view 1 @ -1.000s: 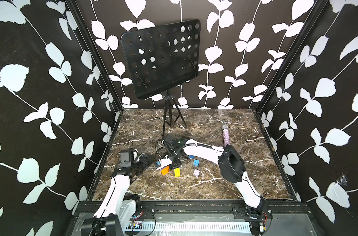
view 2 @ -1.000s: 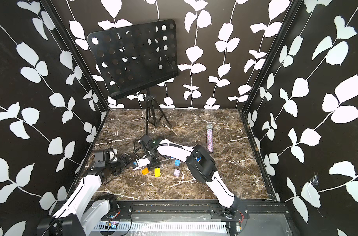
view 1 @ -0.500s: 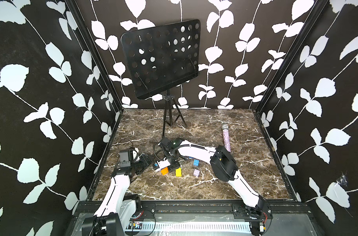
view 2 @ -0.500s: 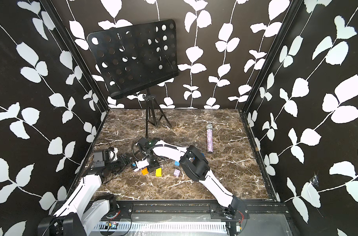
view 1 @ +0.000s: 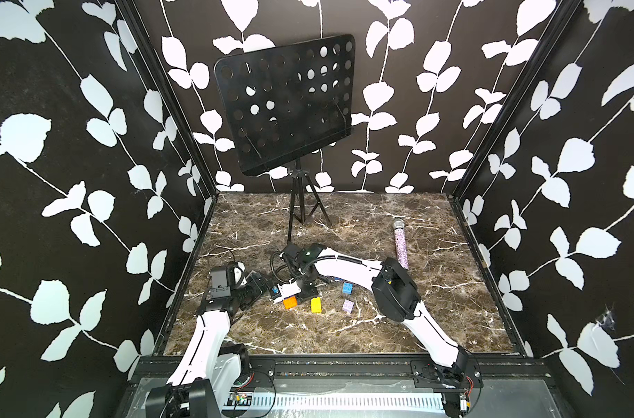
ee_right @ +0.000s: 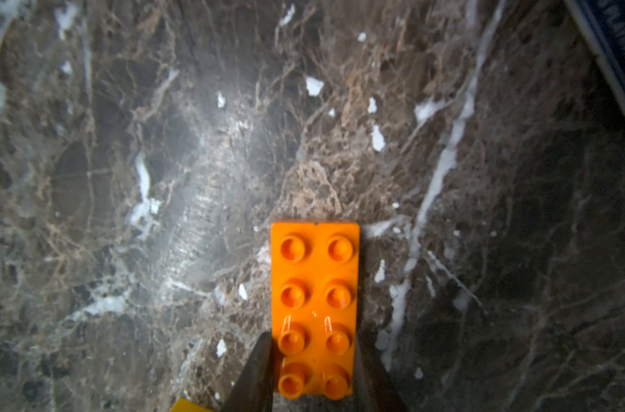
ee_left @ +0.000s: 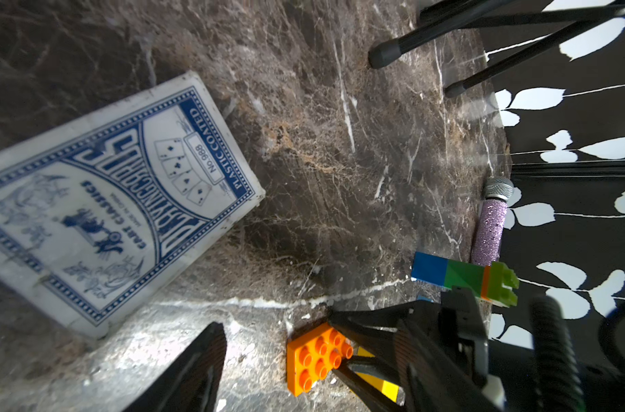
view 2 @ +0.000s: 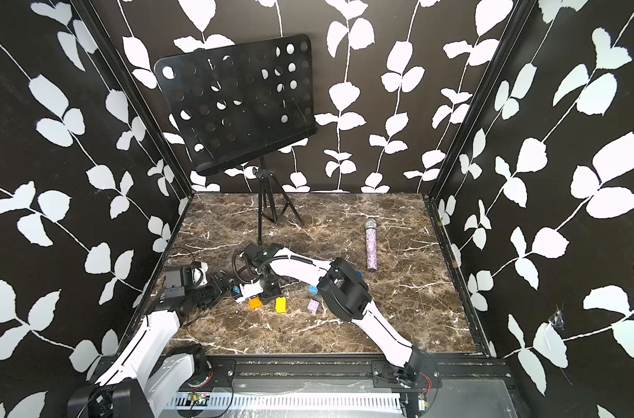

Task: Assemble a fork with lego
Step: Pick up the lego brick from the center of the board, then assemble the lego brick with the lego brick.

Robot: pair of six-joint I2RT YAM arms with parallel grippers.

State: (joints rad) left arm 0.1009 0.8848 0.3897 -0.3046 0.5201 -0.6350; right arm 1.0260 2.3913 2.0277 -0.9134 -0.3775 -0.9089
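Observation:
An orange eight-stud lego brick (ee_right: pixel 314 306) lies flat on the marble, studs up. My right gripper (ee_right: pixel 312 374) is shut on it, one finger against each long side; in both top views it (view 1: pixel 305 289) (view 2: pixel 270 289) reaches down at the brick (view 1: pixel 290 302) (view 2: pixel 254 303). My left gripper (ee_left: pixel 309 330) stands open and low, close beside the same brick (ee_left: pixel 314 360), and holds nothing. A joined bar of blue, green, orange and lime lego (ee_left: pixel 460 276) lies beyond. Loose yellow (view 1: pixel 316 304), lilac (view 1: pixel 348 305) and light blue (view 1: pixel 347 287) bricks lie to the right.
A blue-and-white playing-card box (ee_left: pixel 107 199) (view 1: pixel 284 289) lies some way to the left of the orange brick. A glittery pink microphone (view 1: pixel 400 246) (view 2: pixel 371 246) rests at the right. A black music stand (view 1: pixel 286 108) with tripod legs (view 1: pixel 301 213) stands at the back. Black walls enclose the table.
My right arm has come down over the orange brick, and its jaws have closed on it. The left arm has stayed put.

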